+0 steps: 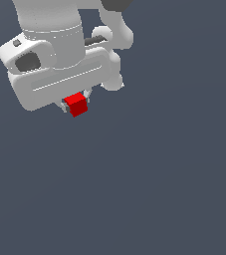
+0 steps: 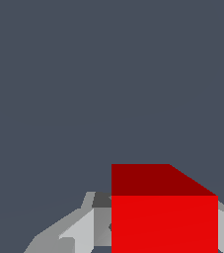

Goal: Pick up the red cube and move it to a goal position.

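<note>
The red cube (image 1: 76, 104) is small, plain and bright red. It sits between the two fingers of my white gripper (image 1: 76, 102), which is shut on it, in the upper left of the exterior view. The fingers are mostly hidden behind the gripper's body and the cube. In the wrist view the red cube (image 2: 164, 212) fills the space between the grey fingers (image 2: 84, 230), one on each side of it. No goal marker shows in either view.
A plain dark grey-blue surface (image 1: 149, 179) fills both views. The white arm (image 1: 55, 45) takes up the upper left of the exterior view. No other objects show.
</note>
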### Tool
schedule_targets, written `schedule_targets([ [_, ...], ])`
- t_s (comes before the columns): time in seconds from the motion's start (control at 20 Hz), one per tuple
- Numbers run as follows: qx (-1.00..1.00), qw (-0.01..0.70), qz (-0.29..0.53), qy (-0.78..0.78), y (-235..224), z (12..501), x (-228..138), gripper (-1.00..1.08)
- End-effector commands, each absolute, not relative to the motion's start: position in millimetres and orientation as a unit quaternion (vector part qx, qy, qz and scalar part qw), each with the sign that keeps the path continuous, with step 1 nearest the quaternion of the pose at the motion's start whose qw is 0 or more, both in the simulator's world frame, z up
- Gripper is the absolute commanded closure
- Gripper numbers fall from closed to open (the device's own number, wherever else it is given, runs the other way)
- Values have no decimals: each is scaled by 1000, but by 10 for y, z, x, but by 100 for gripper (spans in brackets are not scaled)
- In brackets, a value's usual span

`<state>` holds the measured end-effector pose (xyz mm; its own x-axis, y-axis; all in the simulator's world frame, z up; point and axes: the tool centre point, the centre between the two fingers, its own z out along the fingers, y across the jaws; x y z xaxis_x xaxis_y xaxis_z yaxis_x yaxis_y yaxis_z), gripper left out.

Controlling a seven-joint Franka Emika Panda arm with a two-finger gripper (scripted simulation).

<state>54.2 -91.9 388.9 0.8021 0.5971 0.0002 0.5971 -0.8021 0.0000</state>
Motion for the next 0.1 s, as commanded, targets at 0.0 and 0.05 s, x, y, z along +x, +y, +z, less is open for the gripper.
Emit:
schedule_targets([
  [0.0,-949,0,0,-315,-928,3911,547,108],
  [0.05,-949,0,0,-315,-928,3912,548,108],
])
